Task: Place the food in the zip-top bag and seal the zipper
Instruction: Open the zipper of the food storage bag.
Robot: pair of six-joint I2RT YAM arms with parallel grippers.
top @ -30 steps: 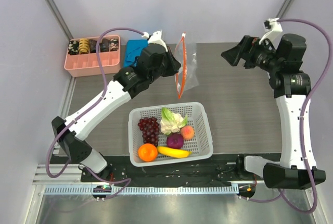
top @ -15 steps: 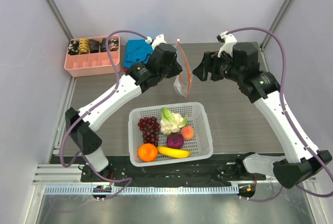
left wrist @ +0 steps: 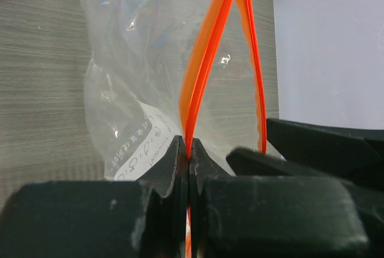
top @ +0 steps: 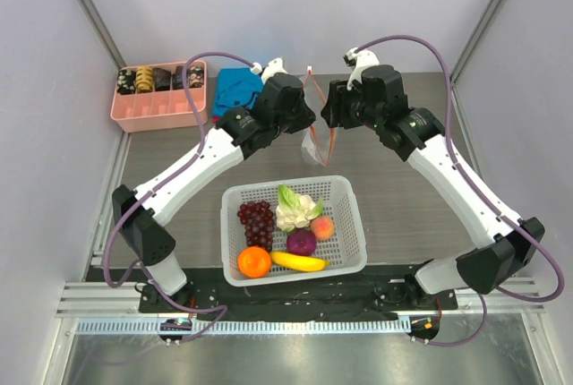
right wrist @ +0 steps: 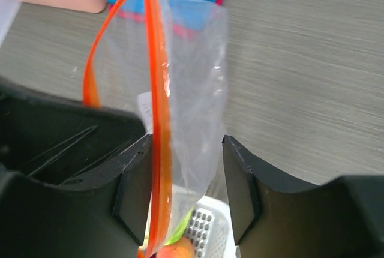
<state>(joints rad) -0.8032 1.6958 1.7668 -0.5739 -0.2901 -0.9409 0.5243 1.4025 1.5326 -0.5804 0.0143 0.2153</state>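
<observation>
above table (top: 403, 188), bag (top: 313, 146) — pinched (left fingers (left wrist: 171, 171))

Shows crinkly clear zip-top bag (top: 311, 145) hanging above the desk (top: 403, 197) at upper centre, mouth parted, white label (left wrist: 141, 141) low on its side. Shows orange-red zipper (left wrist: 207, 60) split into two strips, one pinched in the left tool (left wrist: 189, 150). Finds grapes (top: 257, 220), cauliflower (top: 294, 209), peach (top: 322, 227), purple onion (top: 301, 243), orange (top: 254, 261) and banana (top: 300, 261) below centre, together in a white basket (top: 349, 215).
</observation>
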